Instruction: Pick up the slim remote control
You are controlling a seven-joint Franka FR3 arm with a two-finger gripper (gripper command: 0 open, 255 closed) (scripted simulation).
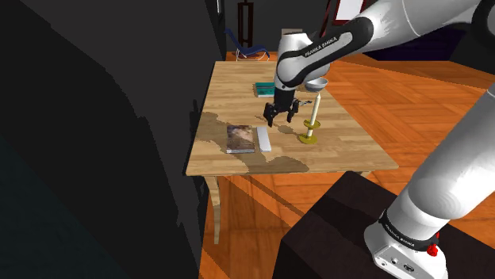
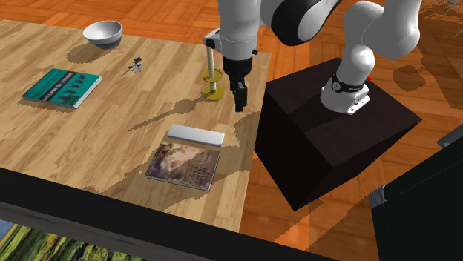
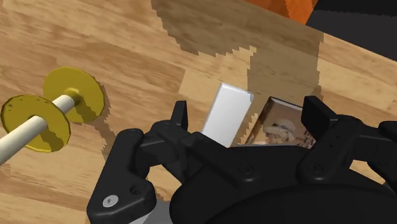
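Black claw [image 3: 248, 114] wide open and empty above white slim remote [image 3: 228, 116], wooden table [image 1: 230, 87], orange wood floor [image 1: 397, 87]

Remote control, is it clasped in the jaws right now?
No, the pale remote lies flat on the table beside a picture book, and the gripper hangs clear of it with jaws apart.
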